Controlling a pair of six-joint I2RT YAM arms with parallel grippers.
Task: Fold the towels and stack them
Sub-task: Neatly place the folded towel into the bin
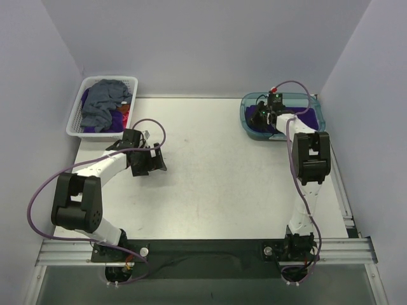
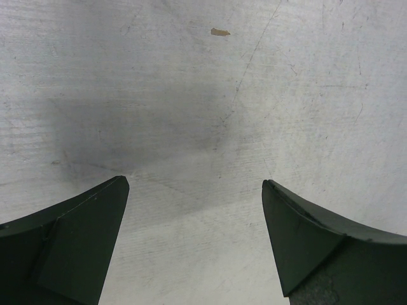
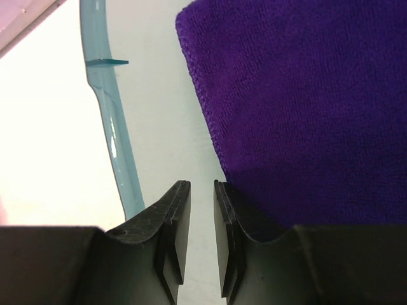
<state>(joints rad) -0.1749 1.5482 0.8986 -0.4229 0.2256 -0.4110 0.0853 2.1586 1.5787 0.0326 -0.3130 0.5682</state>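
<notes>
from above, we see most of the job ahead of us: a grey towel (image 1: 102,100) lies crumpled on a heap in the basket (image 1: 75,126) at far left (purple and red cloth peek out beneath it), and no folded towel shows on the surface (image 1: 216,178). one purple towel (image 1: 306,118) sits in the tub (image 1: 247,121) at far right; we judge it the start of the stack. the right fingers (image 1: 264,116) reach into that tub, and the left fingers (image 1: 151,164) hang near the basket.

in the left wrist view the fingers (image 2: 76,235) stand wide over the surface (image 2: 203,95), holding nothing.

in the right wrist view the fingers (image 3: 173,216) are narrow, with a slim gap and no cloth in it, just beside the edge of the flat purple towel (image 3: 299,95), inside the tub (image 3: 105,95) rim.
</notes>
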